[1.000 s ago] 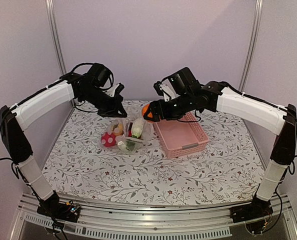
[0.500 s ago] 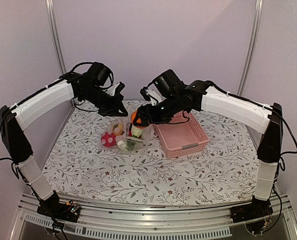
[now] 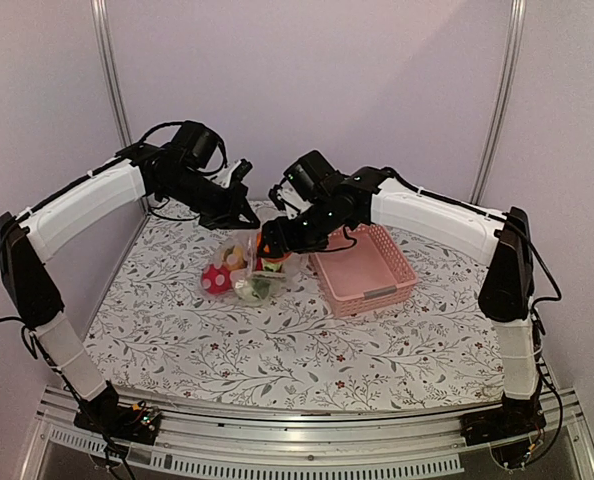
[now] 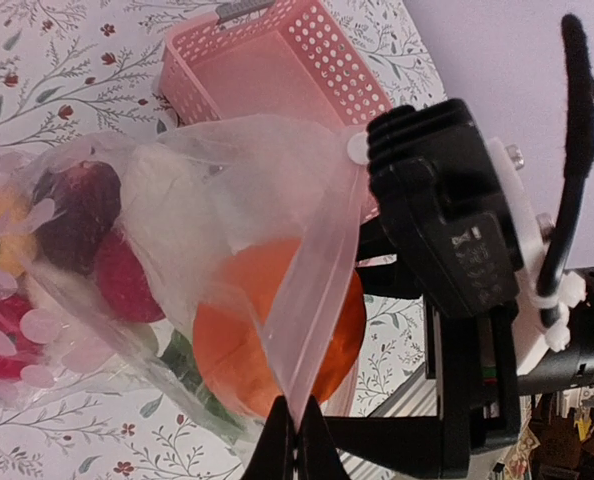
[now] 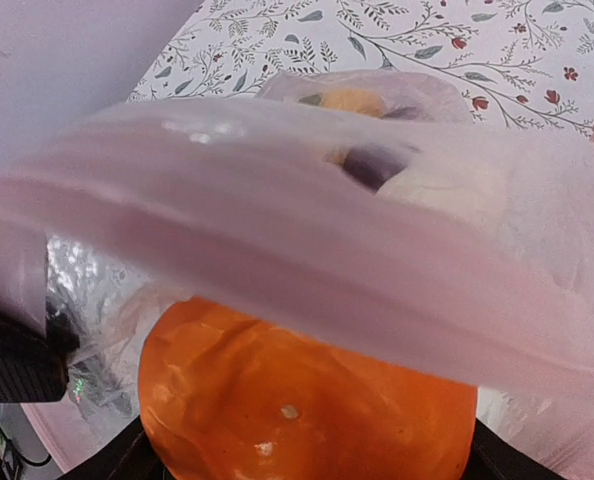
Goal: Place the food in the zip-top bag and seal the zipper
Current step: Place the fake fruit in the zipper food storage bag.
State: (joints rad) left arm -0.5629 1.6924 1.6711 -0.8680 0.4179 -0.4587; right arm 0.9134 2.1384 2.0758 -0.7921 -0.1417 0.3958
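Note:
The clear zip-top bag [image 3: 245, 268] lies on the table with several pieces of food inside: a red spotted piece [image 3: 216, 280], a dark purple one [image 4: 77, 200] and a cream-white one [image 4: 192, 215]. My left gripper [image 3: 240, 207] is shut on the bag's mouth edge, pinching the zipper strip [image 4: 312, 320] and holding it up. My right gripper [image 3: 276, 242] holds an orange fruit [image 5: 307, 400] at the bag's mouth. The bag's upper lip [image 5: 327, 250] drapes over the fruit. In the left wrist view the orange fruit [image 4: 232, 345] shows through the plastic.
A pink lattice basket [image 3: 377, 285] stands just right of the bag, with nothing showing inside it. The flowered tablecloth [image 3: 307, 350] covers the table. Grey walls and metal posts close in the back and sides.
My right arm has carried the orange fruit leftward, from beside the pink basket to the bag's mouth. The left gripper has kept its hold on the bag's edge.

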